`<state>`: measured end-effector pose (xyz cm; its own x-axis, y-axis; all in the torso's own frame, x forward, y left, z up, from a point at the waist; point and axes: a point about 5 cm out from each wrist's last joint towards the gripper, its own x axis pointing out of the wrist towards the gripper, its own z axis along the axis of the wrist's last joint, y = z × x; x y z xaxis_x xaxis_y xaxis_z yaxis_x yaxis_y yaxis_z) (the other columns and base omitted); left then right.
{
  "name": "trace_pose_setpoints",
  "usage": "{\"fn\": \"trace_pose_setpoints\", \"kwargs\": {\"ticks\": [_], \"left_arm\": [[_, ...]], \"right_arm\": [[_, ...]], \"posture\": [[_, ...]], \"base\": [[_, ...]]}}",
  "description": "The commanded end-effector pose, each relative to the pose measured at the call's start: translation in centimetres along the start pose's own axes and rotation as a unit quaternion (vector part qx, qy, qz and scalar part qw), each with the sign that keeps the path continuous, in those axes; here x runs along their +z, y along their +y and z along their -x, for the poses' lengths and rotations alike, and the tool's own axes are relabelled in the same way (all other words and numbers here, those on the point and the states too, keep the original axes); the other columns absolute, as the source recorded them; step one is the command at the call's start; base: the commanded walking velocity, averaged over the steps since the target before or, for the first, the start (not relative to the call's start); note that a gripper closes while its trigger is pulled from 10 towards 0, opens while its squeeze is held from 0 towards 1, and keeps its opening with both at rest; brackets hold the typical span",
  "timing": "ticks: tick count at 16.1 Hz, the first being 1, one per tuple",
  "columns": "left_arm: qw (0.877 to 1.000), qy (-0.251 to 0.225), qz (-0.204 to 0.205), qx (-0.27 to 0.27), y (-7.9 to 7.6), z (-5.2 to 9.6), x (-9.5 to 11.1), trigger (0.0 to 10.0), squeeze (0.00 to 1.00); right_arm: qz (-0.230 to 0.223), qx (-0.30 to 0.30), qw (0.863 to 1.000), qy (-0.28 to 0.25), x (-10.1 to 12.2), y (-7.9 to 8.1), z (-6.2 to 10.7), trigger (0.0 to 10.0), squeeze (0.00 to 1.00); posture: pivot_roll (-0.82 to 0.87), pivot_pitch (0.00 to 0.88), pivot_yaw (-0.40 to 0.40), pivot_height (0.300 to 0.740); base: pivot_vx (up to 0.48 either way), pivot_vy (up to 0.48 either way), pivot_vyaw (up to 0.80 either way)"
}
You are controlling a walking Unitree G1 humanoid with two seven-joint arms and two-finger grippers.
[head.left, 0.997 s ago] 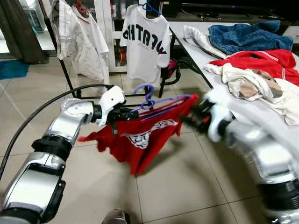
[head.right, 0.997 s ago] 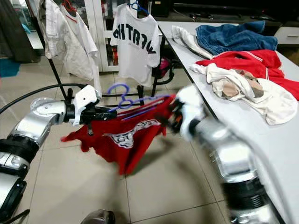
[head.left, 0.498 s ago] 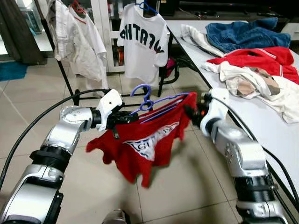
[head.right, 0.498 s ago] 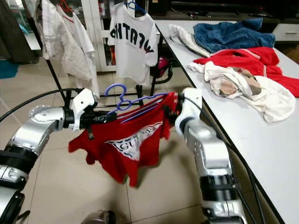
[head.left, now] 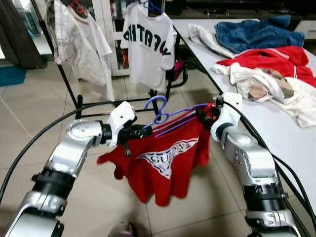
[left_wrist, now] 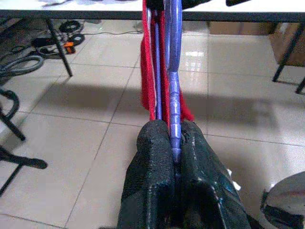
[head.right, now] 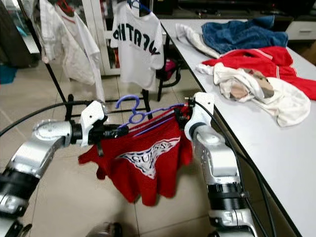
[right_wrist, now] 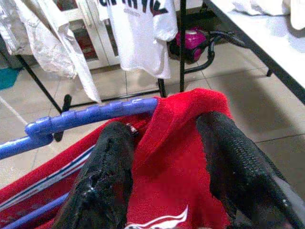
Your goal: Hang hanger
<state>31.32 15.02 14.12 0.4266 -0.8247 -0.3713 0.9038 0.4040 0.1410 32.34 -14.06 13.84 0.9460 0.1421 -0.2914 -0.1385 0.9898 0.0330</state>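
A blue-purple plastic hanger (head.left: 163,112) carries a red T-shirt (head.left: 163,158) with a white logo, held in the air between my two arms. My left gripper (head.left: 139,132) is shut on the hanger's left end (left_wrist: 172,114). At the shirt's other shoulder my right gripper (head.left: 205,114) has its fingers (right_wrist: 112,167) on either side of red cloth (right_wrist: 167,157) at the hanger's arm (right_wrist: 90,117). A black clothes rack (head.left: 74,89) stands behind, with a white T-shirt (head.left: 148,44) with black letters and a white shirt (head.left: 81,42) hanging on it.
A white table (head.left: 276,133) runs along my right with heaped clothes: blue jeans (head.left: 256,32), a red garment (head.left: 266,57) and cream clothes (head.left: 266,86). Black cables trail over the tiled floor (head.left: 98,197). A pink object (head.left: 178,66) lies behind the rack.
My right arm has steadied and come in close at the shirt's right shoulder. The shirt has swung round and hangs lower and flatter, its logo facing me. The camera has shifted slightly.
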Motion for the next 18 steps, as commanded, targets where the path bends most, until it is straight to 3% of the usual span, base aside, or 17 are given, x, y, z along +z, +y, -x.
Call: {"fn": "trace_pose_setpoints", "kwargs": {"ticks": [1,8,9,10,11,12,15,17,18], "left_arm": [[1.000,-0.016,-0.008,0.008,-0.3,0.3,1.0,0.0,0.00],[0.999,-0.007,0.026,0.036,-2.5,1.5,0.4,0.0,0.00],[0.999,-0.006,0.027,0.037,-2.5,1.5,0.4,0.0,0.00],[0.999,-0.004,0.028,0.038,-2.5,1.6,0.3,0.0,0.00],[0.999,-0.002,0.031,0.037,-2.6,1.7,0.3,0.0,0.00],[0.999,-0.001,0.033,0.035,-2.6,1.8,0.4,0.0,0.00],[0.999,-0.001,0.035,0.025,-2.9,1.8,0.4,0.0,0.00],[0.999,-0.003,0.036,0.022,-2.9,1.8,0.4,0.0,0.00],[0.999,-0.001,0.035,0.026,-2.7,1.9,0.3,0.0,0.00]], "right_arm": [[0.000,-0.009,1.000,-0.006,0.2,-0.3,0.5,10.0,0.00],[0.005,-0.012,1.000,0.009,-0.8,-0.3,1.7,10.0,0.00],[0.005,-0.012,1.000,0.009,-0.8,-0.3,1.7,8.9,0.00],[0.005,-0.012,1.000,0.009,-0.8,-0.4,1.7,5.9,0.00],[0.005,-0.013,1.000,0.010,-0.9,-0.5,1.7,4.2,0.00],[0.005,-0.013,1.000,0.010,-0.9,-0.6,1.7,3.1,0.00],[0.006,-0.008,1.000,0.008,-0.8,-0.7,1.5,1.7,0.00],[0.006,0.006,1.000,0.007,-0.7,-0.5,1.5,2.2,0.00],[0.007,0.020,1.000,0.006,-0.6,-0.1,1.5,4.3,0.00]], "posture": [[0.01,0.000,0.006,0.740],[0.00,0.000,0.009,0.740],[0.00,0.000,0.009,0.740],[0.00,0.000,0.009,0.740],[0.00,0.000,0.009,0.740],[0.00,0.000,0.009,0.740],[0.00,0.000,0.006,0.740],[0.00,0.000,0.003,0.740],[0.00,0.000,0.002,0.740]], "base": [[0.000,0.000,0.00],[0.000,0.000,0.00],[0.000,0.000,0.00],[0.000,0.000,0.00],[0.000,0.000,0.00],[0.000,0.000,0.00],[0.000,0.000,0.00],[0.000,0.000,0.00],[0.000,0.000,0.00]]}}
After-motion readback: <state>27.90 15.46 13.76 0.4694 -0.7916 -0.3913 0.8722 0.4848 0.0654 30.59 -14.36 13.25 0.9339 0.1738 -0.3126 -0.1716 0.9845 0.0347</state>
